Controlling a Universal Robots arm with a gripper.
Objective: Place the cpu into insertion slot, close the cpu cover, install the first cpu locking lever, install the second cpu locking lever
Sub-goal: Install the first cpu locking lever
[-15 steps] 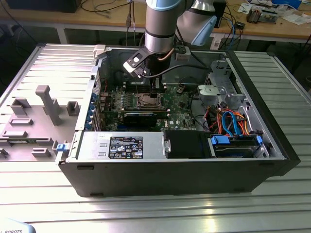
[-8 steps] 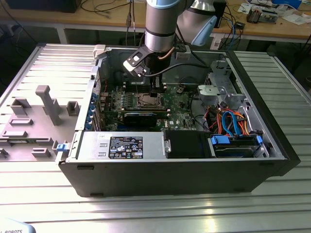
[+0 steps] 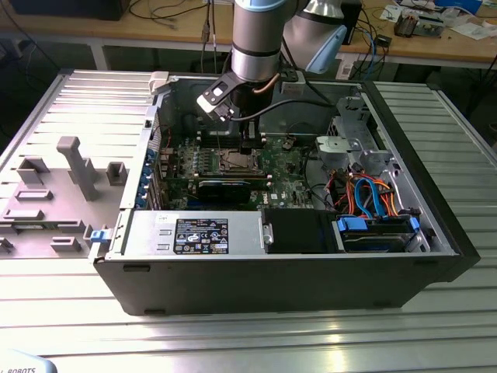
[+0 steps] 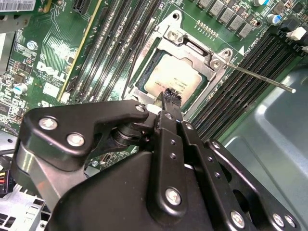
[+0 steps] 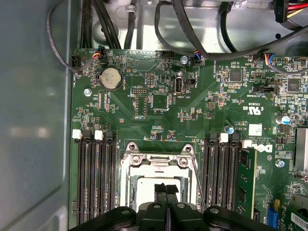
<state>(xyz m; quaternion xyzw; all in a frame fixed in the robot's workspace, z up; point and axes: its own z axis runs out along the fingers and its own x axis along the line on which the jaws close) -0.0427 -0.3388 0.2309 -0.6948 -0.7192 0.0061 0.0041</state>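
Note:
The cpu (image 4: 176,73) lies flat in the insertion slot (image 3: 235,161) on the green board, its dull silver top showing through the window of the cpu cover (image 4: 195,52). The cover's shiny frame lies down over the chip. My gripper (image 4: 172,95) hangs just above the chip's edge, shut with nothing between its fingers (image 4: 168,125). In the first wrist view the gripper (image 5: 167,187) sits over the cover (image 5: 159,161). A thin metal locking lever (image 4: 262,77) sticks out free past the socket's corner, seen again as a lever (image 5: 198,190) beside the socket.
Black memory slots (image 5: 96,178) flank the socket on both sides. A black card (image 3: 225,189) lies in front of it, then the power supply (image 3: 194,233). A drive cage with blue and orange cables (image 3: 373,202) fills the exterior view's right. The grey case wall (image 4: 269,130) is close.

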